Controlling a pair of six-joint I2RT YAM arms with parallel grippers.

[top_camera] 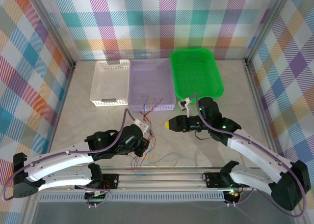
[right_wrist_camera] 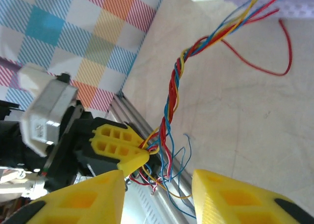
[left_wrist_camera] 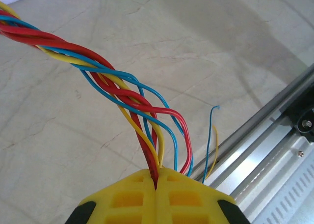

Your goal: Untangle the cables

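Note:
The cables, thin red, yellow and blue wires, run as a twisted bundle from the lilac basket down to my left gripper. In the left wrist view that gripper is shut on the cables, a red strand pinched between the yellow fingers. Loose ends trail towards the rail. My right gripper hovers just right of the bundle, a little apart from it. In the right wrist view it stands open, and beyond the gap the cables enter the left gripper's fingers.
A white basket stands left of the lilac one and a green basket to its right. An aluminium rail runs along the near table edge. Checked walls close in the sides and back.

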